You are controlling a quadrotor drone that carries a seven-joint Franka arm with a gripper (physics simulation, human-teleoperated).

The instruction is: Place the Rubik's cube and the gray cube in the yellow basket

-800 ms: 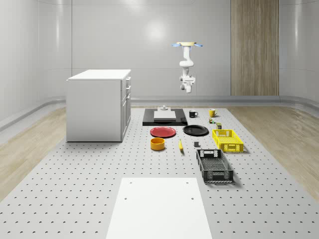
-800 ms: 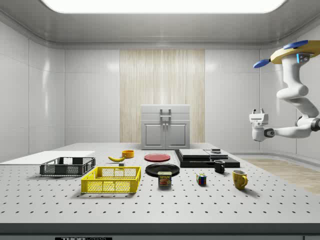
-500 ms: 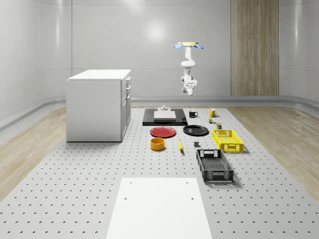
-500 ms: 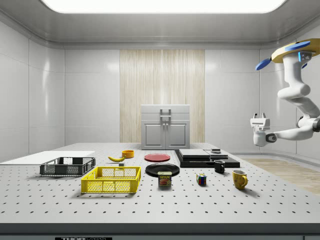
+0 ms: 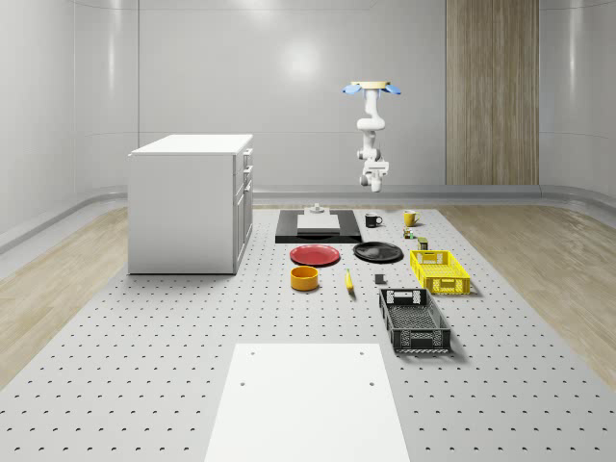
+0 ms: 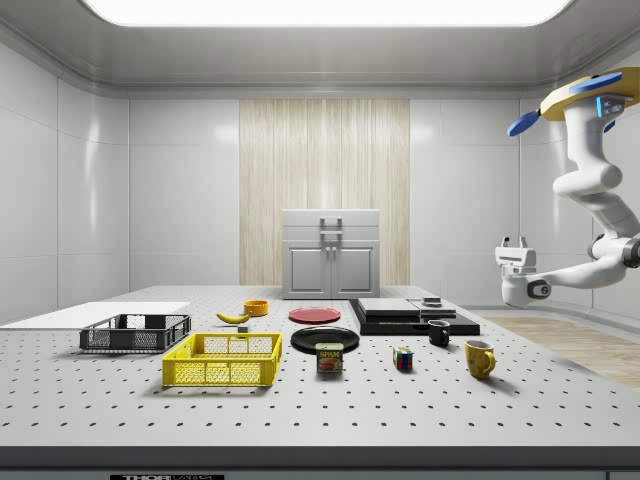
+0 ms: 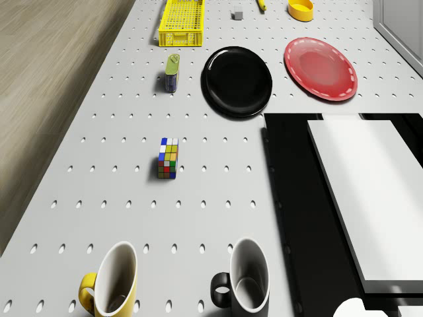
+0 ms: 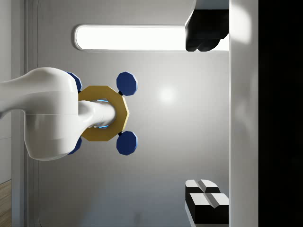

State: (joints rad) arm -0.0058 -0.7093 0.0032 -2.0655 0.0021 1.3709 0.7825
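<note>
While you hover high beyond the yellow mug, end effector spread and upturned, turn it down over the Rubik's cube, nearer than the mug; yellow basket lies farther past it.

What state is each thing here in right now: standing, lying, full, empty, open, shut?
Rubik's cube: sits upright on the table, untouched.
Yellow basket: on the table, empty.
Black basket: on the table, empty.
Yellow mug: upright, empty.
Black mug: upright, empty.
Can: standing upright.
Cabinet: doors shut.
Drone: hovering in the air.
Gripper: open, pointing up, holding nothing.
</note>
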